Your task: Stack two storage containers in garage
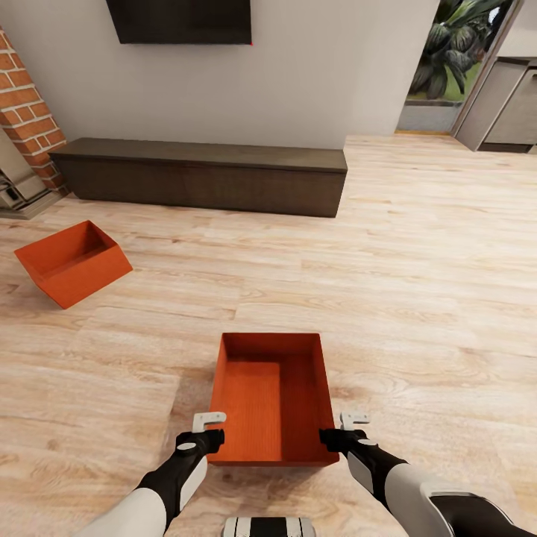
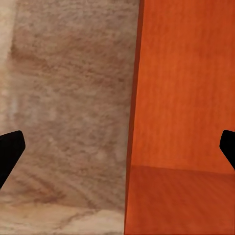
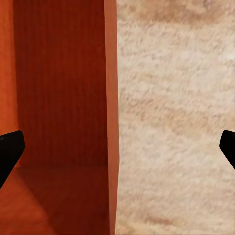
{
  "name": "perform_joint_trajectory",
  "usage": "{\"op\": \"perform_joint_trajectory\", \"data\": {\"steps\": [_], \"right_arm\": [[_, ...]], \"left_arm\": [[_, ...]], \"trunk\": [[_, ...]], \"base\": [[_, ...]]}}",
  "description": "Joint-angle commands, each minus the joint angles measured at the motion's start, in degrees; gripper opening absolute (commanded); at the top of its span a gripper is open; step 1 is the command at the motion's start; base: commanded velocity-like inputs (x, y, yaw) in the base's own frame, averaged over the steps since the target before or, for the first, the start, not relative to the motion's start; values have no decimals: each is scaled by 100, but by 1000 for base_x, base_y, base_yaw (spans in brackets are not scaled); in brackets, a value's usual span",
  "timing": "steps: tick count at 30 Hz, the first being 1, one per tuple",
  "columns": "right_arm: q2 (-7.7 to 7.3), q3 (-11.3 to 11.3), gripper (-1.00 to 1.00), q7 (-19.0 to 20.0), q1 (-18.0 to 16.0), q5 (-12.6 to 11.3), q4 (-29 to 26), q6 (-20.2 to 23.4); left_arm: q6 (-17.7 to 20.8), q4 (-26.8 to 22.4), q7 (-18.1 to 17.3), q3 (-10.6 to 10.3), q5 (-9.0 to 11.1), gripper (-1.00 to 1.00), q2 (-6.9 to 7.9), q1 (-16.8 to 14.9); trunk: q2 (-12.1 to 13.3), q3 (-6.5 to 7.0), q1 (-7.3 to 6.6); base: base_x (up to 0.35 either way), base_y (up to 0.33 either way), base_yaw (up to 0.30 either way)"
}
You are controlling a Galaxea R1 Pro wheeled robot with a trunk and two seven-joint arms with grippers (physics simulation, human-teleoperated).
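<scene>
While both arms reach down over the light wood plank floor (image 1: 418, 283), the near storage container (image 1: 272, 399) sits right between them, open side up, its long walls running away from the robot. The left gripper (image 1: 200, 440) is at the container's near left corner and the right gripper (image 1: 344, 436) at its near right corner. In the left wrist view the left gripper (image 2: 117, 152) has its fingers spread wide, one over the planks and one over the orange inside, with the container's wall (image 2: 134, 117) passing between them. It's the same story in the right wrist view: the right gripper (image 3: 117, 152) is spread wide astride the opposite wall (image 3: 111, 117), not clamped on it.

Count two orange-red containers in all. The second storage container (image 1: 72, 261) lies well apart, far off to the left on the planks, turned at an angle near the brick fireplace (image 1: 26, 112). Behind runs one long dark cabinet (image 1: 201, 175) against the white wall, under a wall TV (image 1: 179, 21). No labels or writing can be read anywhere.
</scene>
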Motion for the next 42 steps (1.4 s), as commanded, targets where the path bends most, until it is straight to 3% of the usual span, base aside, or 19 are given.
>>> {"op": "perform_joint_trajectory", "data": {"steps": [1, 22, 38, 42], "right_arm": [[2, -11, 100, -15, -3, -8, 7, -21], [2, -11, 100, -8, -3, -9, 9, -21], [2, -11, 100, -7, -3, -3, 9, -21], [2, -11, 100, -7, -3, -3, 9, -21]], "left_arm": [[33, -12, 13, 12, -7, 100, -3, 0], [23, -69, 7, 18, -2, 100, -3, 0], [7, -76, 6, 19, -1, 100, -3, 0], [6, -81, 6, 19, -1, 100, -3, 0]], "trunk": [[-43, -22, 22], [-123, -58, 65], [-765, -345, 417], [-765, -345, 417]], "base": [[0, 0, 0], [0, 0, 0], [0, 0, 0], [0, 0, 0]]}}
